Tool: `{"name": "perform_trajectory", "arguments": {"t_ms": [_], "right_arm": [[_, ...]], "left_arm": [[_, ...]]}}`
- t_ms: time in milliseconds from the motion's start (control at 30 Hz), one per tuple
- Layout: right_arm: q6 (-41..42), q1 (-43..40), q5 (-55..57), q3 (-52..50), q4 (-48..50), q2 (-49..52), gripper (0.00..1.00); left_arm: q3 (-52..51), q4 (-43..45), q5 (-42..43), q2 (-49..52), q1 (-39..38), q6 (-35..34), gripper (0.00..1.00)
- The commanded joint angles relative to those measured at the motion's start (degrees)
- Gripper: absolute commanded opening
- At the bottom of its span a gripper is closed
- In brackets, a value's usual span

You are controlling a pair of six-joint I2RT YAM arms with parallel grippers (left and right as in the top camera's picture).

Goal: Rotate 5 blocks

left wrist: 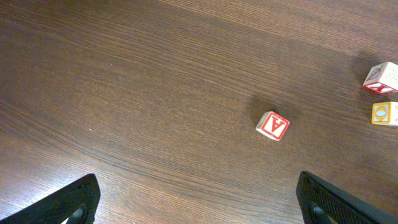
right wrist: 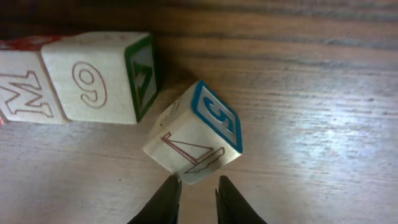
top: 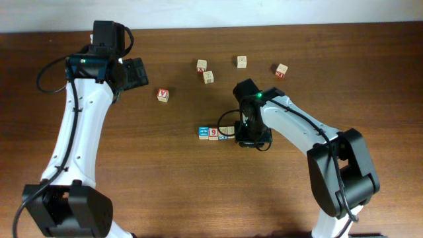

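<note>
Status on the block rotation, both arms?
Left gripper wide open, empty. Right gripper slightly open, tips at the skewed blue-framed light-wood cube. Green-sided wooden cube crowds its corner.

Four light-wood cubes sit in a row near the desk's middle. The blue-faced cube (top: 203,133) and the red "9" cube (top: 213,134) lie square and touching. The blue-marked cube (right wrist: 196,134) is turned askew just beside them. A yellow-marked cube (top: 208,77) and a pale cube (top: 242,61) lie apart, nearer the far edge.

"M": middle block (right wrist: 22,93) | "6", green "A": middle block (right wrist: 93,78) | blue "G": tilted block (right wrist: 193,134)
</note>
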Motion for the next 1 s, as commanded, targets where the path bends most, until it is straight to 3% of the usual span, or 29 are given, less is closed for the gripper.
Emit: {"name": "perform_trajectory", "arguments": {"t_ms": [0,333,633,833,967], "right_arm": [[-4.1,0.1,2.3,-0.4,0.9,-1.2,0.21],[-17.3,0.1,4.6,-0.4,4.4,-1.2,0.22],[-19.8,-1.9,1.9,3.7,-0.5,-1.7,0.22],[-1.7,-7.5,1.7,3.4,-1.9,-1.7,0.17],[1.2,-7.0,1.5,0.7,1.9,-1.1,0.17]], "left_arm": [[1.1,0.1,-0.8,0.4,-0.1,-0.8,0.99],[1.1,0.1,-0.8,0.4,-0.1,-0.8,0.99],[1.1,0.1,-0.8,0.4,-0.1,-0.8,0.99],[1.1,0.1,-0.8,0.4,-0.1,-0.8,0.99],[1.1,0.1,-0.8,0.4,-0.1,-0.8,0.99]]}}
